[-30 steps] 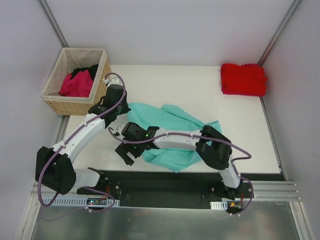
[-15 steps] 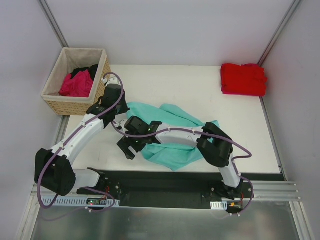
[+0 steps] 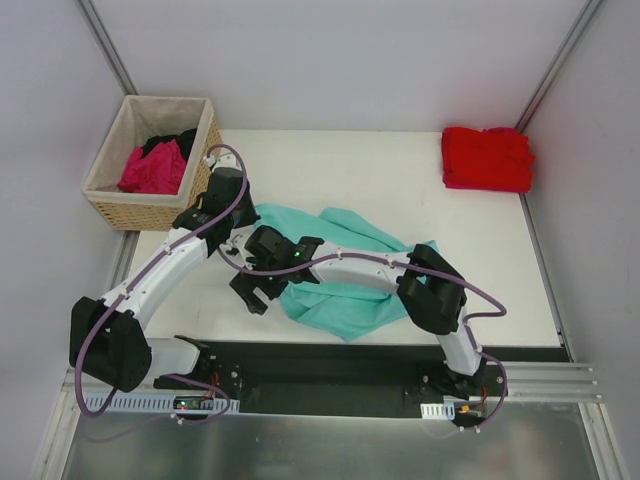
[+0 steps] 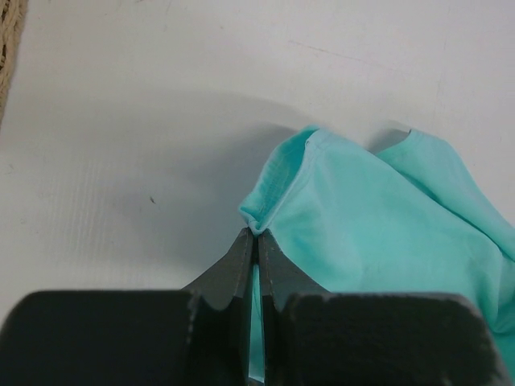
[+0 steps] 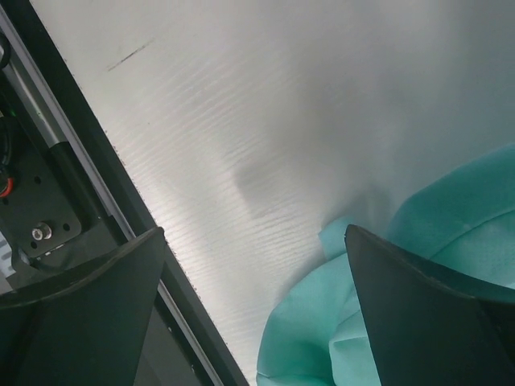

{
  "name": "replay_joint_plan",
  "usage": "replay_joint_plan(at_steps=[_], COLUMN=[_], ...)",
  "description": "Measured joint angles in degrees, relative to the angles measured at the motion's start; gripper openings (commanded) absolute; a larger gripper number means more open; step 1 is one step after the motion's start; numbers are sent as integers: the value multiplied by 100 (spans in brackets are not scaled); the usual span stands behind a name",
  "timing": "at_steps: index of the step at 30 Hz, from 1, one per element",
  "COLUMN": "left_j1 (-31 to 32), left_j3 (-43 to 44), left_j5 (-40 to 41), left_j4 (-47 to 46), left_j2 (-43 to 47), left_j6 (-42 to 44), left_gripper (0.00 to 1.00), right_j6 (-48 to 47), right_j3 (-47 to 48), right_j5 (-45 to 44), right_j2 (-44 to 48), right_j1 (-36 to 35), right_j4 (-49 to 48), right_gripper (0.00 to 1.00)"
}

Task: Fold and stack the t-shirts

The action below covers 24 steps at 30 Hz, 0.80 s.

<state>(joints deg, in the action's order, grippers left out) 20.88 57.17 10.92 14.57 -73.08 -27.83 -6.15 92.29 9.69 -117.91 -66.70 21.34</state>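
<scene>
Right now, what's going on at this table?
The left gripper is pinched shut on an edge of the teal shirt, which lies crumpled mid-table. The right gripper is open, hovering at the shirt's near-left edge, holding nothing. A red shirt sits folded at the far right corner; a magenta shirt and a black shirt are in the basket.

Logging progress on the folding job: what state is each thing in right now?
Teal shirt: unfolded, rumpled on the table.
Red shirt: folded, far right corner.
Magenta shirt: bunched in the basket.
Black shirt: bunched in the basket.
Basket: upright.
Left gripper: shut on the teal shirt's edge.
Right gripper: open, empty.
</scene>
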Motion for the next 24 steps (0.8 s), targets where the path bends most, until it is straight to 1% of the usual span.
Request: replay_joint_plan(at_steps=[8,17,20,21,23,24], left_j1=[0,-2,-39,-39,-39,-39], left_j3=[-76,-85,-87,-87,-87,-87], left_j5=[-7,-33,-33,-33,-37,-39], left_j4=[-114,-229,-227,-227,-227,-227], left_j2=[0,-9,-9,-9,-11,-13], left_j6=[0,2,0,0,0,0], left_gripper=[0,0,0,0,0,0], right_j6=[-216,-240,-184,-168,-151,-136], right_j3=[31,125,122,109,68,55], right_j5=[48,223,295,317,337,348], right_j2=[-33,-369,-372,-372,-372,-372], right_j1=[267,562,562,562,562,560], right_j4=[70,44,-13,-46,-111,-131], right_gripper=[98,97,91,87,85,82])
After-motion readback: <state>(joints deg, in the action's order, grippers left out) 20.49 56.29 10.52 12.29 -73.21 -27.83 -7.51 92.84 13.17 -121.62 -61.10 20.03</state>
